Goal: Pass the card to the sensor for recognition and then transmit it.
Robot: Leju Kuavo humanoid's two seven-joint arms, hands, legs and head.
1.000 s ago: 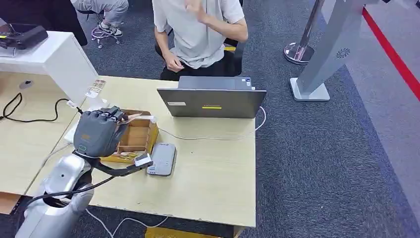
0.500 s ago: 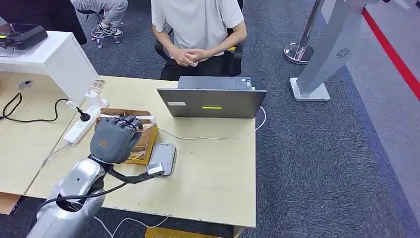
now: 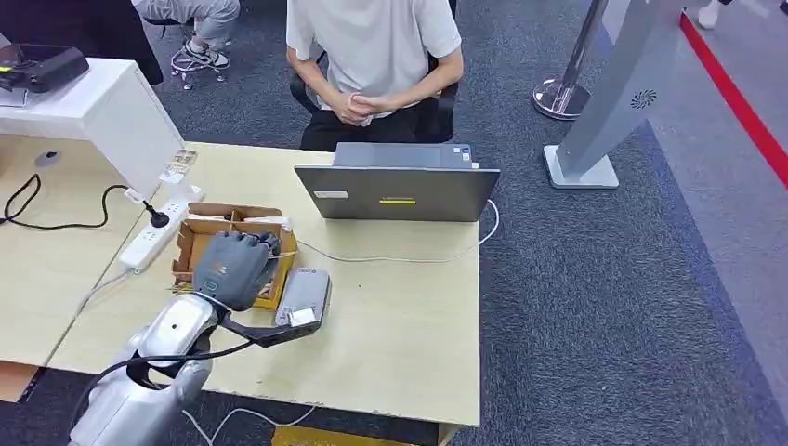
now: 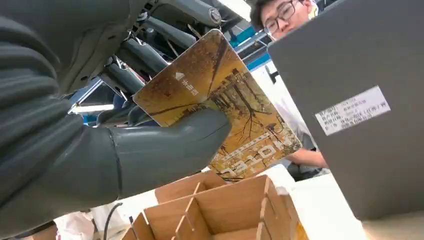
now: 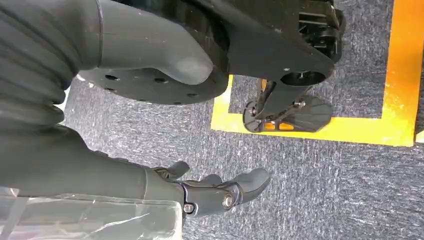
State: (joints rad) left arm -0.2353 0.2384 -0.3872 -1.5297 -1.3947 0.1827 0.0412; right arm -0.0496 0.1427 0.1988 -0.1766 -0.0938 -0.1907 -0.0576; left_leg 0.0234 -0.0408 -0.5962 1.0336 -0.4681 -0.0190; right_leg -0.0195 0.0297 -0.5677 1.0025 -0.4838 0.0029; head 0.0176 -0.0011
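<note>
The left hand (image 3: 234, 268) is pinching the card (image 4: 216, 107) between its thumb and its darker fingers, holding it tilted just above the cardboard box (image 3: 200, 238) with its wooden-looking dividers. In the head view that hand is hovering over the near corner of the box, right beside the grey card reader (image 3: 304, 295) lying flat on the bench (image 3: 400, 316). The right hand (image 5: 220, 192) is hanging over the carpet with its fingers loosely apart, holding nothing.

The grip looks like the main risk. The thumb is covering only 1 side of the card near its middle, and much of the card is sticking out past it. If the wrist is turning quickly toward the reader, the card could be slipping or pivoting in the pinch and dropping into 1 of the box compartments.

The free edge of the card is also sitting close to the box dividers, so a low sweep could be catching it there.

The reader looks light and loose on the bench; pressing down too firmly could be pushing it aside, toward the laptop (image 3: 398, 190) cable.
</note>
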